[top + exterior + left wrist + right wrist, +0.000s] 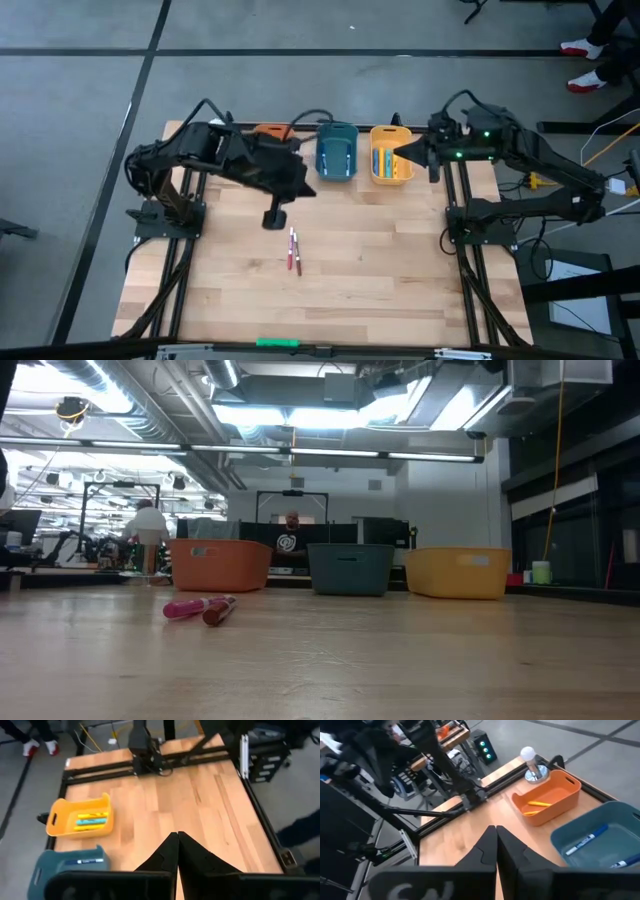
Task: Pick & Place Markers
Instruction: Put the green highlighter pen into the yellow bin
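Two white-bodied markers with red and pink caps (293, 250) lie side by side on the wooden table, about mid-table (200, 608). Far-edge bins hold other markers: yellow and teal ones in the yellow bin (90, 821), blue ones in the teal bin (585, 842), yellow ones in the orange bin (536, 806). My left gripper (300, 183) is shut and empty, raised beside the teal bin (337, 152), beyond the two loose markers. My right gripper (400, 152) is shut and empty, raised over the yellow bin (390, 160).
The orange bin (268, 131) is mostly hidden under my left arm. A white bulb on a stand (531, 761) stands by that bin. A bright green stick (277, 342) lies at the near edge. Bare wood spreads around the two loose markers.
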